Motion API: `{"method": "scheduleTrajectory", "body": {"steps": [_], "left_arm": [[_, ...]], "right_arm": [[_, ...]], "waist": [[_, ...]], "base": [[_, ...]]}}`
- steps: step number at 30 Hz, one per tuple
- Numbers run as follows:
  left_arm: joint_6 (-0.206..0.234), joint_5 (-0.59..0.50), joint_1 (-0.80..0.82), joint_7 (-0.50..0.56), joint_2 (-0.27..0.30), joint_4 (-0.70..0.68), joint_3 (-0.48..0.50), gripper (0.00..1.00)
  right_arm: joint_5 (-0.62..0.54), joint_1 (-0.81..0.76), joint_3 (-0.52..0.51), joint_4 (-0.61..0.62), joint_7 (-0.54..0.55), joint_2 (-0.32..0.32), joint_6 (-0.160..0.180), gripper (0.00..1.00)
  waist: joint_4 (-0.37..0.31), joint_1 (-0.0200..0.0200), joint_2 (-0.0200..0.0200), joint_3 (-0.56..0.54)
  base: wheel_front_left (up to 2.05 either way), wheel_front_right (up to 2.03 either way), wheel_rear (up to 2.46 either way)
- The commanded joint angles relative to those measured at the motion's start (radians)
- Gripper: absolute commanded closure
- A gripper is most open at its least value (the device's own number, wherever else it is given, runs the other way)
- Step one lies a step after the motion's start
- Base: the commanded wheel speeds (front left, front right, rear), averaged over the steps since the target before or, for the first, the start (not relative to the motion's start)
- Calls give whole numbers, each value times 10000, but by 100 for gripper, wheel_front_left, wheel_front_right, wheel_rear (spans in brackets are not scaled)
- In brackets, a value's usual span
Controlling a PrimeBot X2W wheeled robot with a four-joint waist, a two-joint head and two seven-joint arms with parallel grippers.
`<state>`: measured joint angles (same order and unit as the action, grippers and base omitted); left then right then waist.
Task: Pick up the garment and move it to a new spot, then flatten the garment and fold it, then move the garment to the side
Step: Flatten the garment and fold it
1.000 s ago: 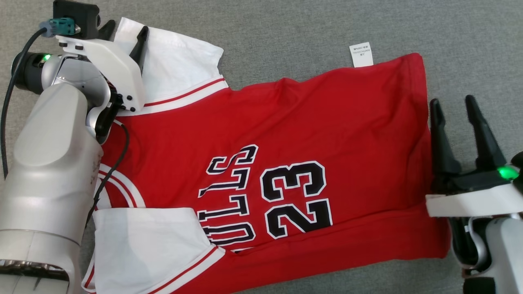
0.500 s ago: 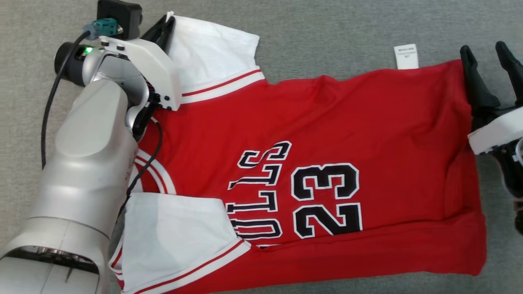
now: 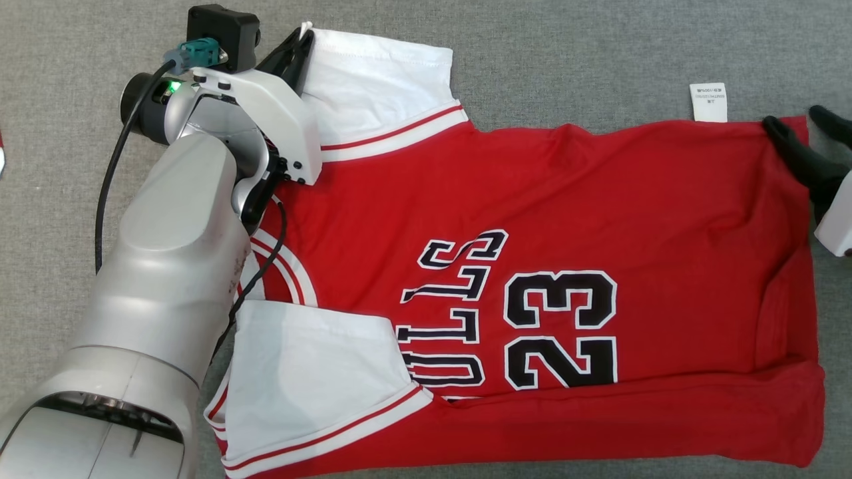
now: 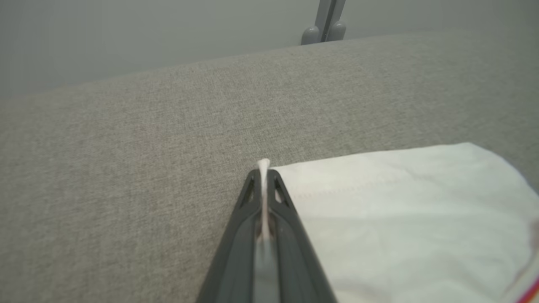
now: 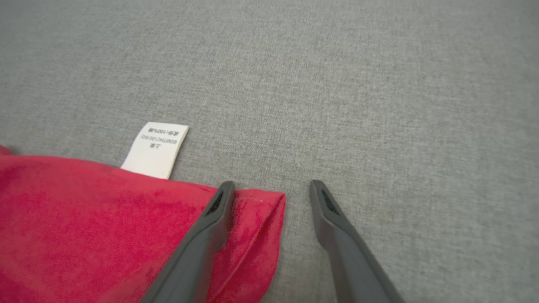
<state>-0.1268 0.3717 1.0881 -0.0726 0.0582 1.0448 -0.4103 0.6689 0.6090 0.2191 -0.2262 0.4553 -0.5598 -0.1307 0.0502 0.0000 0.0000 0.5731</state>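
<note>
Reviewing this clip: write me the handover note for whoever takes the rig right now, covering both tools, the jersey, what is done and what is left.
Left tool: shut on the edge of the far white sleeve.
Right tool: open, straddling the far hem corner of the red short-sleeved jersey with black 23, beside its white care label; no grip yet.
Jersey: spread on the grey fabric surface, near white sleeve folded over the chest.
Done: laid out mostly flat.
Left: close right tool, fold, move aside.

Silver forearm (image 3: 166, 266) bears white wrist housing (image 3: 273, 120), black cable (image 3: 101, 199), dark jaws.
</note>
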Motion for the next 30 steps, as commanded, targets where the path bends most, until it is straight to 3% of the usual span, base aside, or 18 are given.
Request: {"method": "scheduleTrajectory", "body": {"steps": [1, 2, 5, 11, 21, 26, 30], "left_arm": [[-4, 79, 73, -50, 62, 110, -45, 100], [-9, 110, 119, -89, 52, 146, -68, 100], [-18, 180, 247, -273, 28, 213, -132, 100], [-18, 273, 474, -806, 32, 307, -121, 100], [-5, 572, 767, -1507, 160, -72, 103, 100], [-1, 784, -3, -1760, 408, -920, 275, 100], [260, 1011, -1474, -1885, 618, -2540, 619, 100]], "right_arm": [[68, -386, 47, -82, 354, 37, -2, 95], [91, -430, -38, -57, 524, 65, -2, 100], [117, -470, -287, 173, 700, 182, 0, 100], [-222, 24, -642, 609, -440, 463, -2, 100], [55, 288, -580, 302, -1688, 671, -2, 100], [993, -192, -651, 500, -1973, 784, -2, 100], [2180, -989, -878, 925, -2202, 854, -2, 100]], "waist": [[4, 0, 0, -14], [1, 0, 0, -26], [-10, 0, 0, -80], [-51, 0, 0, -275], [-16, 0, 0, -700], [-50, 0, 0, -958], [-72, 0, 0, -1219]], "base": [[0, 0, 0], [0, 0, 0], [0, 0, 0], [0, 0, 0], [0, 0, 0], [0, 0, 0], [0, 0, 0]]}}
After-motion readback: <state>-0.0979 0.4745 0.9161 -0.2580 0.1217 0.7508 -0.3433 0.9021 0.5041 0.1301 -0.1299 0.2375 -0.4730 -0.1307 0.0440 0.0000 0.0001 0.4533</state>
